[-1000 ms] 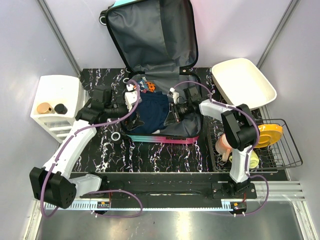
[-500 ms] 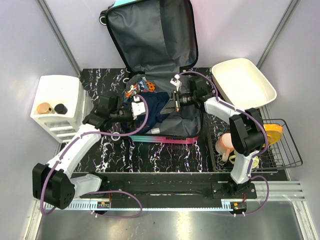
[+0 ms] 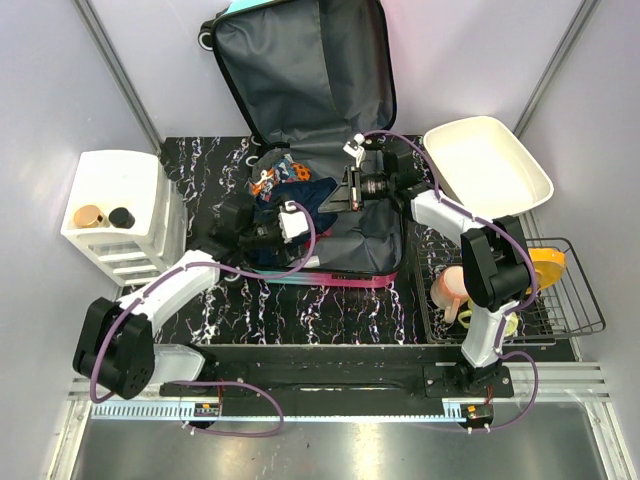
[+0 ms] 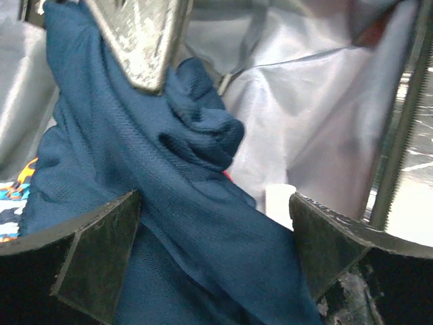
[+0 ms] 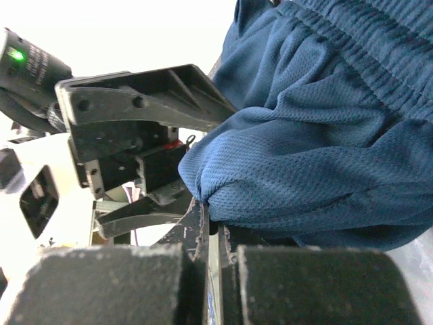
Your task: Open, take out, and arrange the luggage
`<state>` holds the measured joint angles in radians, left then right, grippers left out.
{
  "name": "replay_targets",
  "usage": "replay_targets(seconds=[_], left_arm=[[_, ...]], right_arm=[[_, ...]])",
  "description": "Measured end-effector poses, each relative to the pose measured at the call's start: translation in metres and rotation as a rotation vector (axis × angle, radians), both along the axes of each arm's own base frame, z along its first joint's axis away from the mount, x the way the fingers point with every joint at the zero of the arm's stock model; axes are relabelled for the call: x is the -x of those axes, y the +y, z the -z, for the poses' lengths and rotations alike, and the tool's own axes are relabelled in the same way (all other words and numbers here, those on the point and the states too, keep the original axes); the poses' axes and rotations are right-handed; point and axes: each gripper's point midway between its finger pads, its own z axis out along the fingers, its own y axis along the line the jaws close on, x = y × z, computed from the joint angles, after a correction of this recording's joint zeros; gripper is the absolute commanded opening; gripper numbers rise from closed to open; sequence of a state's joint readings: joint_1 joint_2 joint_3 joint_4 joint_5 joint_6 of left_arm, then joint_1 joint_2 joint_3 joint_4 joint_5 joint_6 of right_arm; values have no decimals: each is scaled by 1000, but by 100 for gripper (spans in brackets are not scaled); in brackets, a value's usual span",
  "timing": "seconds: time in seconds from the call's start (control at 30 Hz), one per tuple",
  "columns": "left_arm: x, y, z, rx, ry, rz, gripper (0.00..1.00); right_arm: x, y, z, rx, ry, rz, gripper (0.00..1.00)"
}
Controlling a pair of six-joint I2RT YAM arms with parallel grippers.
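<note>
The luggage (image 3: 330, 276) lies open on the black marble table, its grey-lined lid (image 3: 300, 70) standing up at the back. A navy mesh garment (image 3: 312, 198) sits in the lower shell. My right gripper (image 3: 340, 198) reaches in from the right and is shut on a fold of this garment (image 5: 298, 176), pinched between the fingertips of the right gripper (image 5: 216, 230). My left gripper (image 3: 300, 228) comes in from the left. The left gripper (image 4: 213, 210) is wide open, with navy cloth (image 4: 155, 176) draped between the fingers, unpinched.
Small orange and patterned items (image 3: 280, 175) lie at the suitcase's back left. A white drawer unit (image 3: 110, 200) stands at the left. A white oval tub (image 3: 490, 165) sits at the back right, and a wire rack (image 3: 585, 310) with dishes at the right.
My right gripper has shut on the navy garment and drawn it back and up. My left arm has swung right into the suitcase, its jaws opening wider.
</note>
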<state>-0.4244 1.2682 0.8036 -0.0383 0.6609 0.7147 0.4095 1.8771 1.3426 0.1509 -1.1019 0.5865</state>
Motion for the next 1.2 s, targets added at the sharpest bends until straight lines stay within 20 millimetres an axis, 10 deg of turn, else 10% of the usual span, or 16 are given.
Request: replay_targets(seconds=[0.27, 0.47, 0.53, 0.83, 1.2], left_arm=[[-38, 1, 15, -21, -17, -190, 25], [-47, -1, -7, 44, 29, -217, 0], [-47, -3, -18, 64, 53, -206, 0], [-44, -9, -35, 99, 147, -162, 0], [-42, -11, -33, 91, 207, -133, 0]], right_arm=[[0, 2, -10, -32, -13, -11, 1], [-7, -4, -8, -10, -64, -3, 83], [-13, -11, -10, 1, -121, 9, 98], [-13, -57, -64, 55, -729, 109, 100], [5, -15, -40, 33, -1136, -86, 100]])
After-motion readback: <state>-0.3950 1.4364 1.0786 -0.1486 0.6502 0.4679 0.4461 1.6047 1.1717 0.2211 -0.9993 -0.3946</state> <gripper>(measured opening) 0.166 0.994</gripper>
